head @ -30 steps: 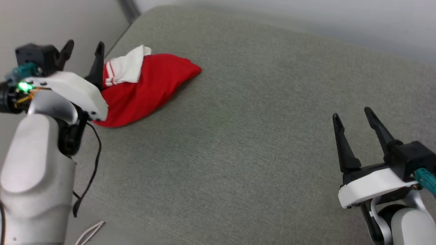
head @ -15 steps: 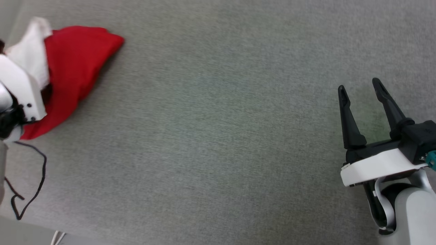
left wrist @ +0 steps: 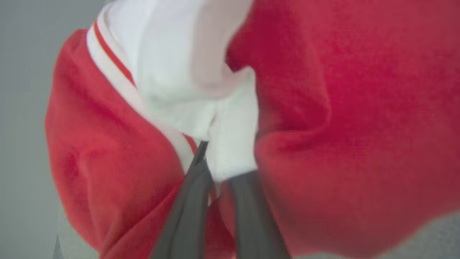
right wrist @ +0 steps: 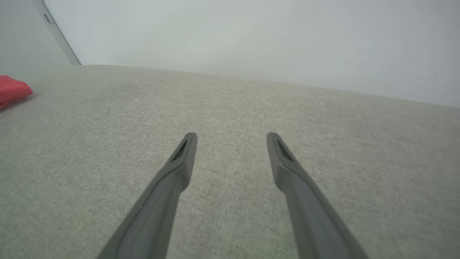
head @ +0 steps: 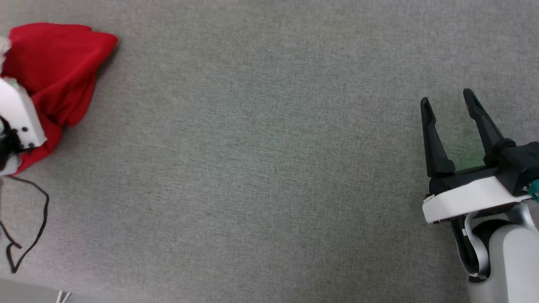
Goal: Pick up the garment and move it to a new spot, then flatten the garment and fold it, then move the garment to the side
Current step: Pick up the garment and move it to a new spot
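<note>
The garment (head: pixel 59 54), a bunched red T-shirt, is lying at the far left of the grey fabric surface (head: pixel 269 168). The left gripper (left wrist: pixel 221 162) is pinching its white sleeve (left wrist: pixel 172 72), jaws drawn together on the cloth. The right gripper (head: pixel 446 96) is hovering at the near right, jaws apart, empty. Lifting well is likely meaning a firm bite and a slow, straight rise, so the sleeve isn't slipping out.

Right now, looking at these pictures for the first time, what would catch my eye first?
The bright red soft T-shirt with white sleeves stands out, bunched at the far left of the grey woven fabric surface. In the left wrist view the left gripper pinches its white sleeve. The right gripper hangs open over bare fabric at the lower right.
</note>
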{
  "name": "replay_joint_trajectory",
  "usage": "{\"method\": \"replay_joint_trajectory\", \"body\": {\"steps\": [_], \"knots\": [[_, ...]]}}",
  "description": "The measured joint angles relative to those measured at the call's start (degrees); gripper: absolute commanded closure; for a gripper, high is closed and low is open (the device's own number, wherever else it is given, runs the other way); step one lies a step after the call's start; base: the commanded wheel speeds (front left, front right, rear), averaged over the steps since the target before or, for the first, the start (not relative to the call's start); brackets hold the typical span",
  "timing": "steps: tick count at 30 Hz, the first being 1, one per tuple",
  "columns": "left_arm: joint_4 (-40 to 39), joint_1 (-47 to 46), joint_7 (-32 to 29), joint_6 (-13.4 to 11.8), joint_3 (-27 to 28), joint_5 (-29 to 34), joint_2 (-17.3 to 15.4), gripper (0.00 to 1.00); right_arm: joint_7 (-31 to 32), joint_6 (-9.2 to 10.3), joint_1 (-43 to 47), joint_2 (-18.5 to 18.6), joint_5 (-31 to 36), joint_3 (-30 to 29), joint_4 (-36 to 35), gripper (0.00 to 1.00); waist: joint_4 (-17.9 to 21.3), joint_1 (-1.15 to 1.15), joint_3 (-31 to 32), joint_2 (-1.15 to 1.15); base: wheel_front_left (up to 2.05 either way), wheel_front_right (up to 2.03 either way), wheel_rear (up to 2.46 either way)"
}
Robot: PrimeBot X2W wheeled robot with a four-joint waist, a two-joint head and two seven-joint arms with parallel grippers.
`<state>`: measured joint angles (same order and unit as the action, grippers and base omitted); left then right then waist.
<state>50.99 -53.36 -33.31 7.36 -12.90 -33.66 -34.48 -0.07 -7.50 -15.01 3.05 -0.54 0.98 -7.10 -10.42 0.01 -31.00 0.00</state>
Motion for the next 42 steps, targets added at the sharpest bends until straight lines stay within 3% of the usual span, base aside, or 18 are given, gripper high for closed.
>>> {"method": "replay_joint_trajectory", "body": {"steps": [12,13,19,31,37,42], "knots": [[0.3,-4.95,19.23,-1.6,-1.59,3.69,4.56,1.0,-1.96,0.0,2.46,-0.1,-2.59,0.46,4.08,0.0,-1.55,0.0,9.63,0.0,0.0,0.0,0.0],[-0.21,-5.92,23.64,-2.42,-1.81,4.25,6.19,1.0,-2.44,0.0,4.03,-0.1,-3.76,-0.13,4.92,0.0,-1.53,-0.01,12.95,0.0,0.0,0.0,0.0],[-2.82,-6.49,30.53,-3.31,-1.96,4.12,10.45,1.0,-3.02,0.0,7.66,-0.1,-6.13,-1.11,5.75,0.0,-0.47,-0.01,19.48,0.0,0.0,0.0,0.0],[-14.06,4.94,34.84,-4.33,-4.99,1.59,20.73,1.0,-1.36,0.0,14.34,-0.13,-7.77,-2.34,4.81,0.0,9.01,-0.02,28.17,0.0,0.0,0.0,0.0],[-19.04,13.04,34.24,-3.97,-9.29,0.69,26.58,1.0,0.08,0.0,15.96,-0.13,-8.08,-2.55,3.34,0.0,14.79,-0.02,30.12,0.0,0.0,0.0,0.0],[-19.6,21.68,33.42,-3.38,-13.85,0.05,29.55,1.0,0.43,0.0,16.64,-0.12,-8.61,-2.21,2.72,0.0,18.67,-0.02,30.33,0.0,0.0,0.0,0.0]]}}
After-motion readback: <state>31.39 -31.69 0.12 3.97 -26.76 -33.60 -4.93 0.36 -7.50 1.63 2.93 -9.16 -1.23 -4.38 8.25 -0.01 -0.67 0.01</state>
